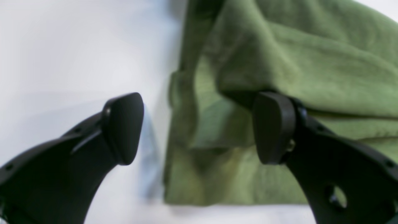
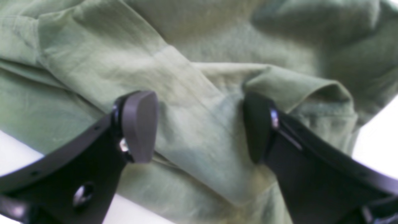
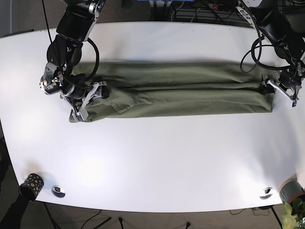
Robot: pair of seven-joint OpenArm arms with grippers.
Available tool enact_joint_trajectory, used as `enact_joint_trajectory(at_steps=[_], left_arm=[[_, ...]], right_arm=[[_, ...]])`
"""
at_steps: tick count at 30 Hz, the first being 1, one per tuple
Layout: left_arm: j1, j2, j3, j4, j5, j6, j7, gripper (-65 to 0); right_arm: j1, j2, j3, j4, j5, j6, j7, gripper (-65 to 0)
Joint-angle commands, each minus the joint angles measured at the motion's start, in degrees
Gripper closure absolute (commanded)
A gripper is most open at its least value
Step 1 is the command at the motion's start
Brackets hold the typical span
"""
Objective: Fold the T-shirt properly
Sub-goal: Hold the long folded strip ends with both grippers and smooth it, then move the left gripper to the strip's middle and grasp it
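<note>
Green T-shirt — full length only in base view.

- We see the T-shirt lying as a long band across the surface.
- At the T-shirt's base-view left end sits our right claw; at its opposite end, our left claw.

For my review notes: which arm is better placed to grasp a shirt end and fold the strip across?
Left, probably: the right gripper sits open directly over T-shirt cloth, while the left gripper straddles the edge, one pad over bare table.
</note>
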Motion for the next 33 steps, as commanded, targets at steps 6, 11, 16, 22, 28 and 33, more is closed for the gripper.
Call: enact_joint_trajectory(at_steps=[6, 11, 16, 22, 28, 33], left_arm=[[-0.51, 0.38, 1.52, 0.41, -0.12, -0.08, 4.47, -2.2], [0.01, 2.14, 1.87, 5.95, 0.32, -0.08, 4.47, -0.6], [4.76, 4.78, 6.53, 23.18, 0.05, -0.08, 4.47, -0.4], [9.77, 8.12, 20.24, 36.11, 0.32, -0.08, 4.56, -0.4], [9.68, 14.27, 29.21, 36.11, 0.49, -0.08, 4.38, -0.4], [9.16, 16.47, 35.80, 32.41, 0.40, -0.08, 4.03, -0.4]], right_arm=[[1.10, 0.59, 0.13, 0.83, 0.64, 0.10, 0.78, -40.9], [1.10, 0.41, 0.22, 0.83, 0.73, 0.10, 0.78, -40.9], [1.02, -0.12, 0.31, 0.83, 1.08, 0.10, 0.87, -40.9], [0.93, -0.29, 0.39, 0.83, 1.25, 0.10, 0.87, -40.9], [0.84, -0.29, 0.39, 0.83, 1.25, 0.10, 0.87, -40.9], [0.84, -0.29, 0.39, 0.83, 1.25, 0.10, 0.87, -40.9]])
